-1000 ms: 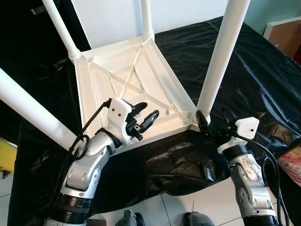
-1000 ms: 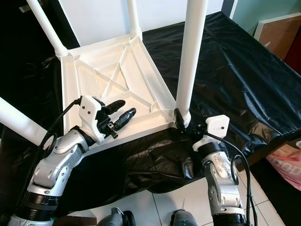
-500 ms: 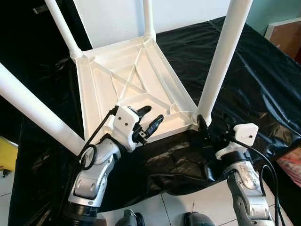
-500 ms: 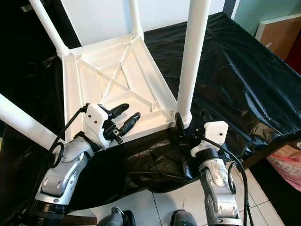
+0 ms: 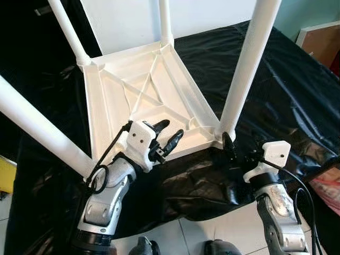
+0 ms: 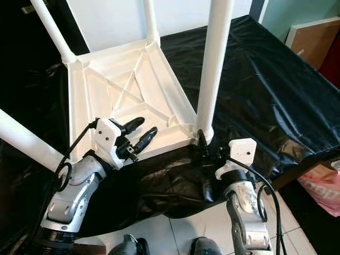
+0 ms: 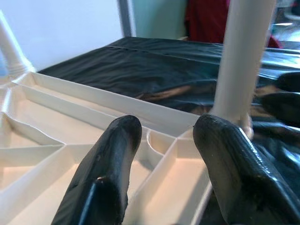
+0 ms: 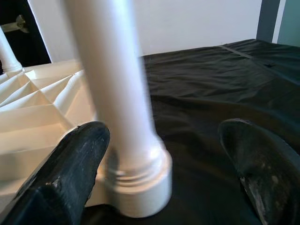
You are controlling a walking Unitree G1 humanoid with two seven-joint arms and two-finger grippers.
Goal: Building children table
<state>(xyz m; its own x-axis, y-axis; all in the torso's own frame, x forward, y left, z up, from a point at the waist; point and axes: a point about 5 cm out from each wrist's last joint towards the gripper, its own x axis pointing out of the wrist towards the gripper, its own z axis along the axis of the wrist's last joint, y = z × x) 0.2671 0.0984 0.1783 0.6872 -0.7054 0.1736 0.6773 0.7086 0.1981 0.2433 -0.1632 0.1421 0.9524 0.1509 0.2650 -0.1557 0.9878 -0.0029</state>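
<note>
Table: a white plastic table [image 5: 143,101] lies upside down, ribs showing, four round legs sticking up.
Near leg: the leg [image 5: 241,74] stands just in front of the right gripper [image 8: 159,168].
Right gripper: fingers wide apart, one finger [image 8: 65,173] just short of the leg's base.
Left gripper: the left gripper [image 5: 167,135] hangs over the table's near edge, fingers apart, holding nothing.
Surface: a shiny black sheet [image 5: 287,95] lies under the table.
Room: white wall [image 5: 127,21] behind, pale floor tiles [image 5: 212,228] below.
</note>
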